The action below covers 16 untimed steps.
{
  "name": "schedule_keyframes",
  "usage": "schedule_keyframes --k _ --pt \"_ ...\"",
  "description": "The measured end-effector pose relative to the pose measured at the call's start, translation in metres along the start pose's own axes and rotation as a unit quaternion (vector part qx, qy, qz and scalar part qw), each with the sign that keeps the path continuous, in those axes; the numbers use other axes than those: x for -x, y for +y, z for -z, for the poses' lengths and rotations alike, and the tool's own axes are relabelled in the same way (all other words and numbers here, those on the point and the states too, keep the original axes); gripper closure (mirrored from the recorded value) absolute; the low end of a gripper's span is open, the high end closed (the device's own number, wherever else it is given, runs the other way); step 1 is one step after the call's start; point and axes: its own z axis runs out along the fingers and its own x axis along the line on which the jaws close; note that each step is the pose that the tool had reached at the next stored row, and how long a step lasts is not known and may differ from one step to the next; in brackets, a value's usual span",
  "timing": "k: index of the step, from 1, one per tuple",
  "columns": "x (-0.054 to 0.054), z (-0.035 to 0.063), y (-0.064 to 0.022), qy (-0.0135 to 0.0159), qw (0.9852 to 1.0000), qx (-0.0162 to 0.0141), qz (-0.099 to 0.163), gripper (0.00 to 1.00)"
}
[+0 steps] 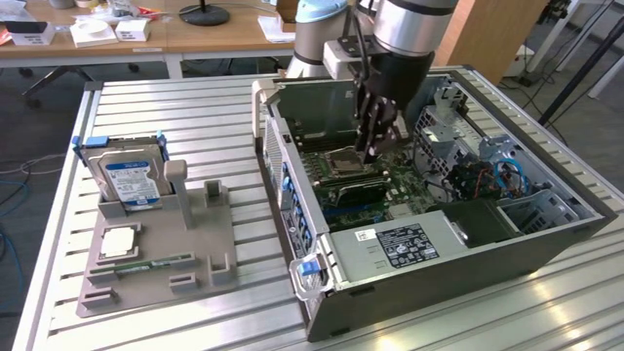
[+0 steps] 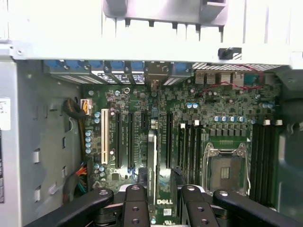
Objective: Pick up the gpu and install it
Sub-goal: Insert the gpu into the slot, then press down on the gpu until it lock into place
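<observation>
Wrist view, my end effector point(image 2: 158, 203) part open and empty over the motherboard point(image 2: 189, 118), CPU socket point(image 2: 226, 165) at three o'clock.

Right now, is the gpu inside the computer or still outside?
Inside: the gpu stands on edge in a motherboard slot, below the empty gripper.

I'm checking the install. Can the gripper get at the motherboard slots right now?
Probably yes. The case is open on top, and the gripper, holding nothing, hangs inside it just above the bare black slots, with nothing in between.
</observation>
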Motion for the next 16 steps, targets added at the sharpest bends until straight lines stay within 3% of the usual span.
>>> schedule_keyframes --k 16 --pt "0.0001 0.002 0.0 0.0 1.0 0.0 0.0 0.67"
